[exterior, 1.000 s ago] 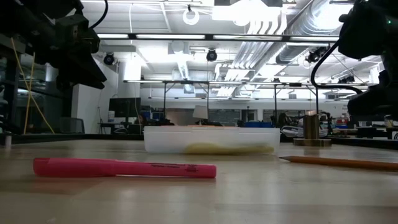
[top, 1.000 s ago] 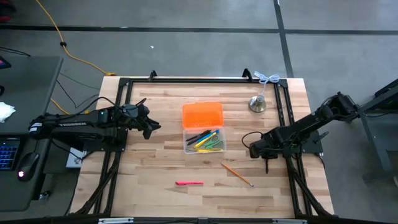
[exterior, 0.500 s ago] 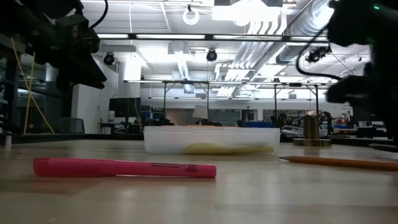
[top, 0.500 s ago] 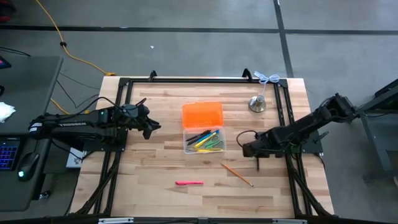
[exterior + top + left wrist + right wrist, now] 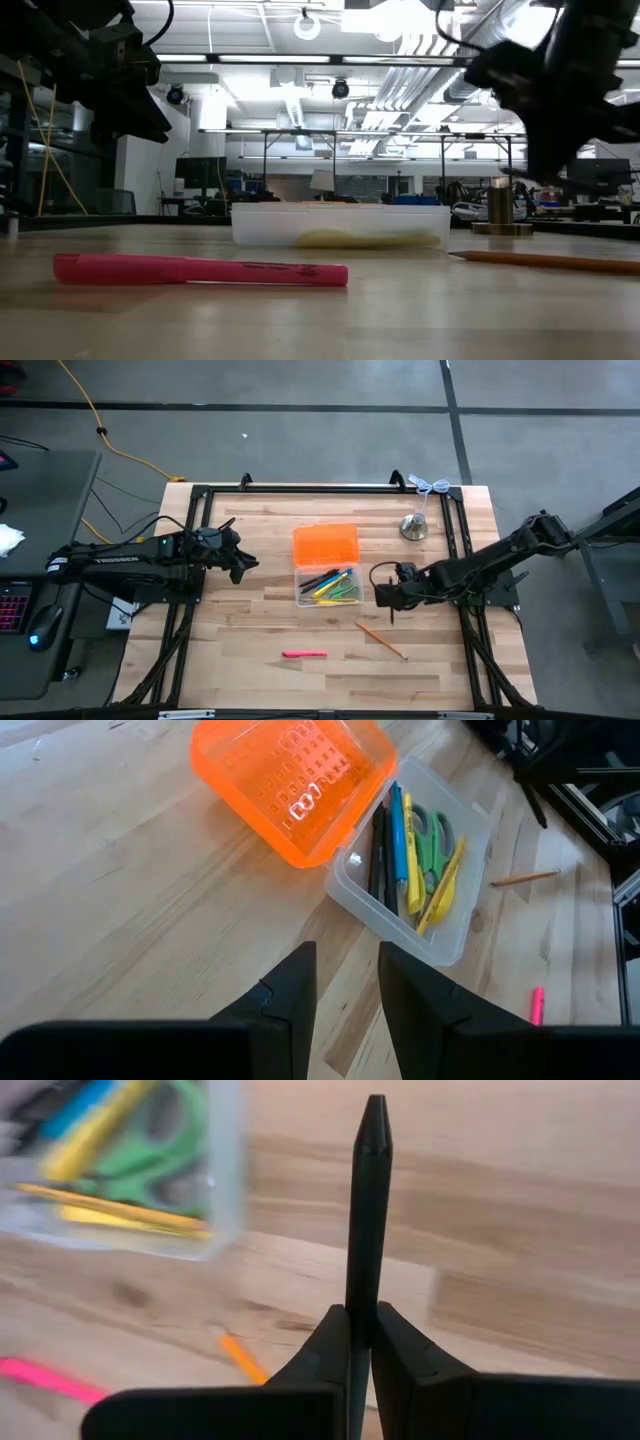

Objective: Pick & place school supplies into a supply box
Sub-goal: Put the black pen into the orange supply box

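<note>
The supply box is a clear case (image 5: 328, 588) with its orange lid (image 5: 325, 545) folded open toward the far edge. It lies mid-table and holds yellow, blue and black pens and green scissors (image 5: 432, 840). A pink marker (image 5: 303, 654) and a wooden pencil (image 5: 381, 640) lie flat on the table nearer the near edge. My right gripper (image 5: 385, 597) hovers just right of the box, shut on a black pen (image 5: 368, 1210). My left gripper (image 5: 243, 565) hangs open above the table left of the box, holding nothing. My right gripper pinches the black pen between its two fingers (image 5: 330, 1342). The hold is near the pen's middle, and the pen lies across the fingers, sticking out on both the far and near sides, with a tapered tip (image 5: 375, 1105) at the far end. The pen is lifted clear of the table.
A silver bell-shaped object (image 5: 414, 527) stands near the far right corner, with a white cable (image 5: 430, 485) behind it. A black frame (image 5: 200, 520) borders the table's left, far and right sides. Bare wood lies between the box and the near edge, around the marker (image 5: 200, 270) and pencil (image 5: 545, 261).
My right gripper has moved toward the table's left, from near the right frame rail to just beside the box, carrying the black pen clear of the table. The left arm, box, marker and pencil have stayed put.
</note>
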